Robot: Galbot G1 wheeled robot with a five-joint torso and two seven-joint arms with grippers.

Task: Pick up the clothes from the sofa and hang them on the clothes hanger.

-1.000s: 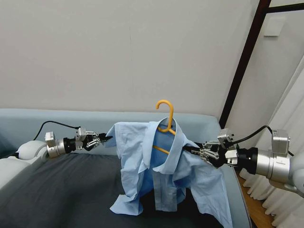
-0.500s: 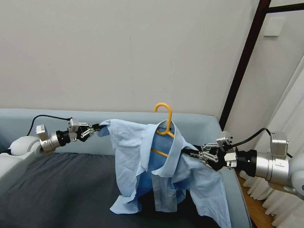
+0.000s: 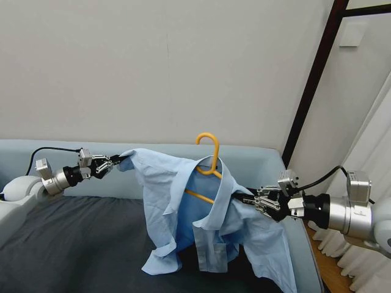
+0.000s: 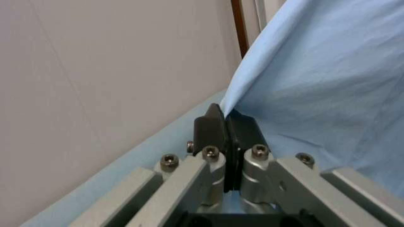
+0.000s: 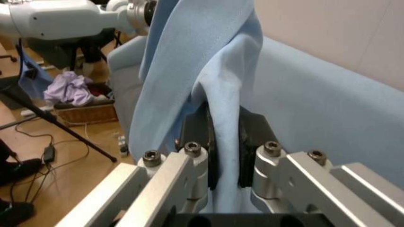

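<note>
While shirt (image 3: pixel 174 201) drapes over orange hanger (image 3: pixel 209 149) above sofa (image 3: pixel 55 238), left gripper (image 3: pixel 124 161) fingers pinch one shirt edge, right gripper (image 3: pixel 249 199) fingers clamp opposite fold; opposed grips likely spread fabric across hanger.

**Room Layout and Surroundings**

We see a plain off-white wall (image 3: pixel 153 67) behind a pale blue sofa (image 3: pixel 15 155), whose seat (image 3: pixel 73 241) is dark grey. A dark post (image 3: pixel 310 82) rises to the right of the sofa, with a white curtain (image 3: pixel 376 134) beside it. The floor (image 3: pixel 330 276) is light wood. In the right wrist view we note a wicker basket (image 5: pixel 85 113) and black cables (image 5: pixel 47 152) on that floor. Lighting is even.
</note>
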